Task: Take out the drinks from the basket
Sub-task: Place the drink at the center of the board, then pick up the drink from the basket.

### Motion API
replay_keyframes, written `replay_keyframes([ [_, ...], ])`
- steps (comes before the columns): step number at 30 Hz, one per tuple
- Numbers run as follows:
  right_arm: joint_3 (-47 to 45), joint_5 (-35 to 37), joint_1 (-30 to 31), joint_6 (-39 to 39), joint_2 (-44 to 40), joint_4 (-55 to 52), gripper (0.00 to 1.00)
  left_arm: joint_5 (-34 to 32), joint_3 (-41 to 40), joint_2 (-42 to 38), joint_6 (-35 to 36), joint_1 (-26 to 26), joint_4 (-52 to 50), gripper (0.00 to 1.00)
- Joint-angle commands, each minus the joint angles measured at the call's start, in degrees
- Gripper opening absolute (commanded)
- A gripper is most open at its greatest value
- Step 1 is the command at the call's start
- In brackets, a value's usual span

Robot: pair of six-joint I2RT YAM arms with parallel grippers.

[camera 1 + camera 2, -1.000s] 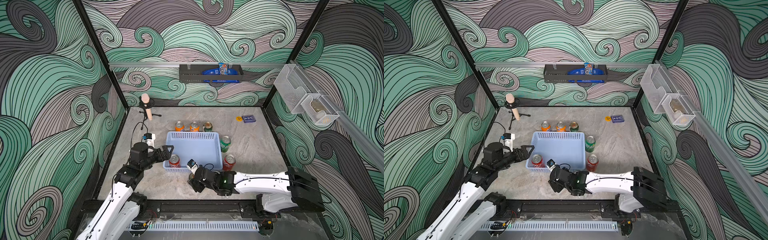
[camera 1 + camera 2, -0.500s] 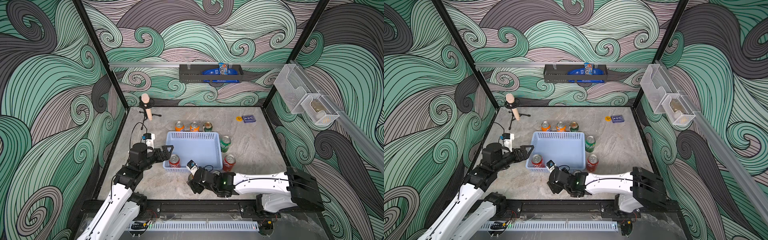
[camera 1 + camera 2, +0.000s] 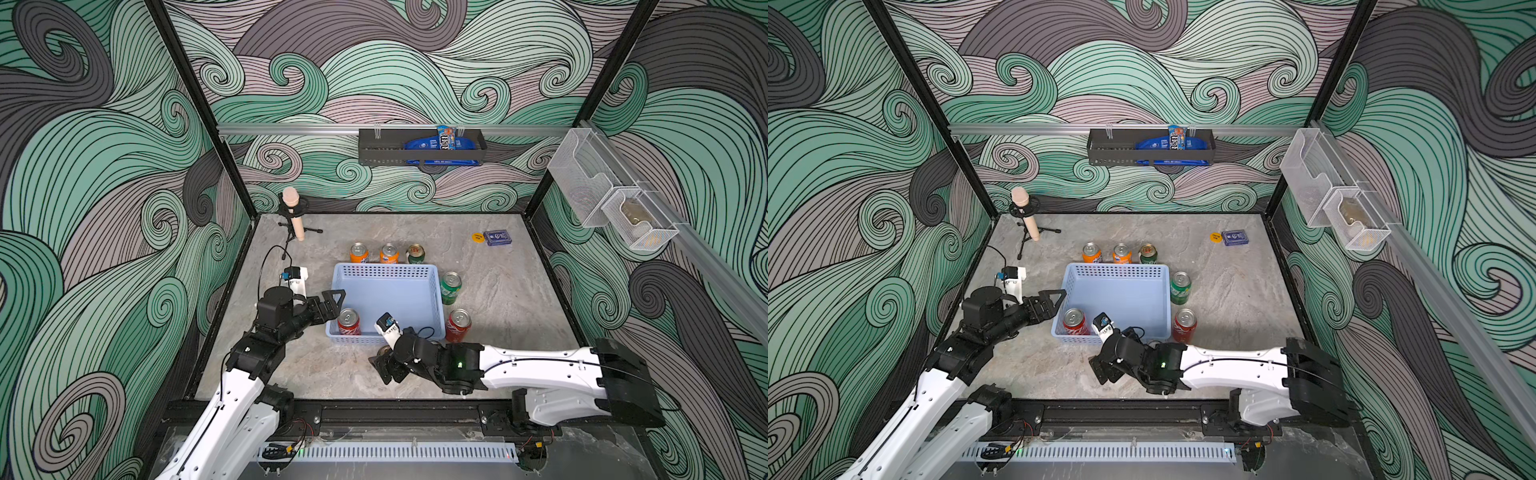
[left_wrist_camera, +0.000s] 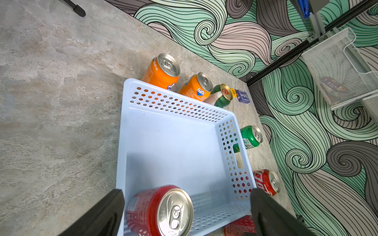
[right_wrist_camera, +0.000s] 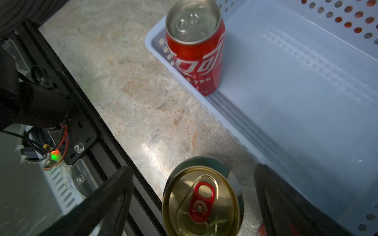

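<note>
- Right claw first: it stands wide, with one finger on each side of the gold-topped can. In the right wrist view you see a gap on both sides, so it grips nothing.
- You find this gold-topped can upright on the counter, just outside the near wall of the basket.
- Your left claw is wide too and holds nothing. It hangs at the near left corner of the basket, and in the left wrist view its fingers frame the red can without touching it.
- You see the red can upright inside the basket, in the near left corner. It is the one drink that shows inside.
- Behind the far wall of the basket you have a row on the counter: an orange can, a second orange can and a green-and-cream can.
- On the right side of the basket, the green can stands just beside the wall, and a second red can stands by the near right corner.
- Well apart, near the far right corner of the counter, you see a blue box with a yellow disc just beside it.
</note>
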Motion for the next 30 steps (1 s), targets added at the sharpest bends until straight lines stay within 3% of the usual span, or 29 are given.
replay_keyframes([
  [1, 1.97, 1.99, -0.55, 0.34, -2.98, 0.33, 0.93, -1.5, 0.18, -1.38, -1.3, -0.1, 0.09, 0.99],
  [9, 5.48, -3.73, -6.16, 3.47, -3.37, -0.42, 0.94, -4.73, -0.46, -5.09, -5.33, -0.1, -2.83, 0.99],
  [18, 14.56, -6.99, -8.47, 2.52, 8.57, -4.77, 0.93, -9.98, 1.56, -2.25, -8.25, 0.72, -4.71, 0.99],
  [23, 18.84, -7.78, -8.67, 1.8, 15.04, -5.28, 0.93, -9.7, 3.56, -0.4, -6.41, 3.12, -5.27, 0.99],
  [30, 23.61, -8.59, -10.11, 1.28, 22.33, -5.29, 0.93, -5.6, 3.3, 1.39, -2.96, 10.55, -5.03, 0.99],
])
